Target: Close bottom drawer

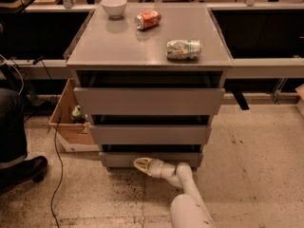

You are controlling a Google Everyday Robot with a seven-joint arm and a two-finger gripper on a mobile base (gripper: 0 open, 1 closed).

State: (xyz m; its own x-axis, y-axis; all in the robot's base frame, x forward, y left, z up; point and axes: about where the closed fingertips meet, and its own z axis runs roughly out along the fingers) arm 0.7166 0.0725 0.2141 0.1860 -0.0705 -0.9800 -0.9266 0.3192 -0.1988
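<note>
The grey cabinet [148,46] stands in the middle of the view with three drawer fronts. The bottom drawer [118,159] is the lowest grey front, near the floor, with only a thin dark gap above it. My gripper [141,165] is at the end of the white arm rising from the bottom edge. It lies low against the middle of the bottom drawer's front, pointing left. The top drawer [148,101] and middle drawer [149,134] fronts stick out a little further.
A white bowl [114,6], a red can [147,19] and a crushed can [183,50] lie on the cabinet top. An open cardboard box [71,122] stands on the floor at the left. A person's leg and shoe [19,167] are at the far left. A cable [56,175] runs along the floor.
</note>
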